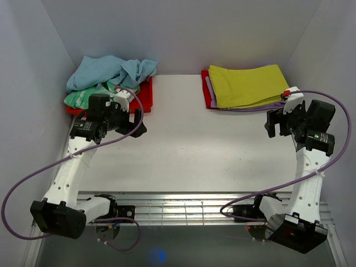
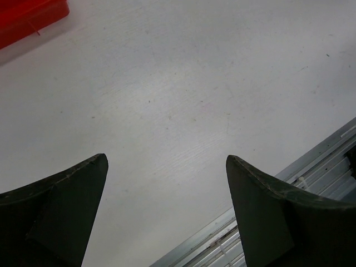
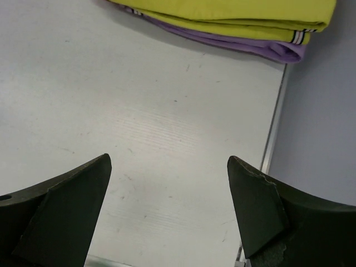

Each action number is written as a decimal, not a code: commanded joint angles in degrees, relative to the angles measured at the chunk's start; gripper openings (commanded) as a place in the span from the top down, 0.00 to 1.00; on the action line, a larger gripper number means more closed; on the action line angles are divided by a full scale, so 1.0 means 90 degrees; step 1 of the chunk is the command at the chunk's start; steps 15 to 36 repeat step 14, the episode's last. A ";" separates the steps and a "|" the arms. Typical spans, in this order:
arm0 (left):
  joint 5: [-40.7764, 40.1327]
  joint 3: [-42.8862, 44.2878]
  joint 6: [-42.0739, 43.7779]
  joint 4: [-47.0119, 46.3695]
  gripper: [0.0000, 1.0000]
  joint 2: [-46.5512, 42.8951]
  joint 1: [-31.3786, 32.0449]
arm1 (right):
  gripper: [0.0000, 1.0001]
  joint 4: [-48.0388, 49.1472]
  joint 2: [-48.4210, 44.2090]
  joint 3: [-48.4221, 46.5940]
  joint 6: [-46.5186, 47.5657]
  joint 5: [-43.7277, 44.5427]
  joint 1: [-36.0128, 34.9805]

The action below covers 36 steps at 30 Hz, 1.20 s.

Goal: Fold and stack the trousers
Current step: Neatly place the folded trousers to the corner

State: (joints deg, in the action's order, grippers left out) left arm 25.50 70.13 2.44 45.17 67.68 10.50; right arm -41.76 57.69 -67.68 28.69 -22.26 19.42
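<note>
At the far-left corner of the desk (image 1: 194,150) the unfolded trousers pile (image 1: 108,75) lies just behind the left tool (image 2: 167,161), spread apart and empty, nearer than the right tool (image 3: 169,158), likewise spread, beside the folded stack (image 1: 247,84).

The folded yellow-green trousers (image 1: 247,83) carry a black-and-white striped trim (image 3: 298,37) above purple trousers (image 3: 278,51), while light blue cloth (image 1: 108,69) and green white-patterned cloth (image 1: 83,99) top a red tray (image 1: 146,94) on the white table (image 1: 194,144).
</note>
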 commanded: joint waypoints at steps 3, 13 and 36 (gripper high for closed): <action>-0.0674 -0.0633 0.0198 0.0128 0.02 -0.0771 -0.0044 | 0.10 -0.0740 -0.0414 0.0342 0.0035 -0.0934 0.0010; -0.1007 -0.0917 0.0091 0.0196 0.02 -0.1182 -0.0239 | 0.10 -0.1054 -0.0658 0.0850 0.0191 -0.1198 0.0000; -0.1007 -0.0888 0.0091 0.0196 0.02 -0.1201 -0.0268 | 0.10 -0.1034 -0.0668 0.0850 0.0182 -0.1198 0.0000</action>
